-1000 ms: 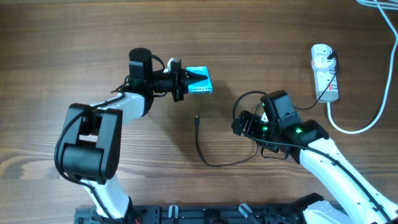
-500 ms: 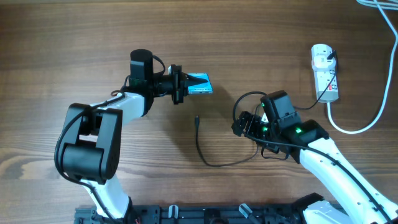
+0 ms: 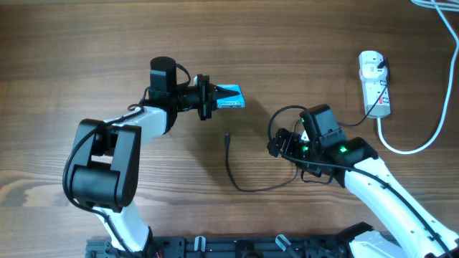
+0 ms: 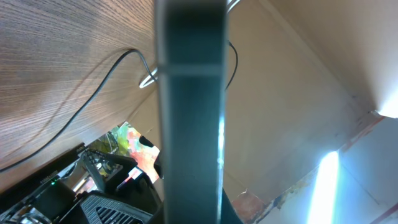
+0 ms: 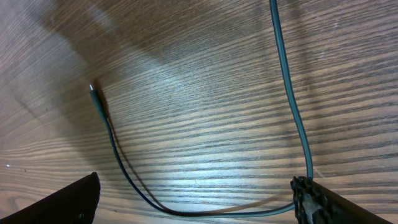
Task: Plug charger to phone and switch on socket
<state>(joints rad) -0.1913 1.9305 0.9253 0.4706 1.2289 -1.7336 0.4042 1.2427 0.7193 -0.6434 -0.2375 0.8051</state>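
**Left arm.** The left gripper (image 3: pixel 224 95) sits in the upper centre of the overhead view. Its fingers are pinched on the phone (image 3: pixel 237 100), holding it clear of the table (image 3: pixel 72 43). The teal face points up and the free end points towards the right of the frame. In the left wrist view the phone (image 4: pixel 189 124) appears as a dark vertical band through the middle of the picture.

**Right arm.** The right gripper (image 3: pixel 276 143) is right of centre in the overhead view, with its fingers (image 5: pixel 68 199) spread wide and holding nothing. One finger shows in each lower corner of the right wrist view.

**Charger.** The charger (image 3: pixel 251 189) lies on the table. Its connector tip (image 5: pixel 93 90) rests free below the phone, well apart from it. From the tip the cable runs down, curves right, and passes just beside the finger in the lower right of the right wrist view. Whether it touches that finger cannot be told.

**Socket.** The socket (image 3: pixel 374 89) lies at the upper right of the overhead view. A black plug is seated at its top end, and the white cord (image 3: pixel 409 151) loops away below it.
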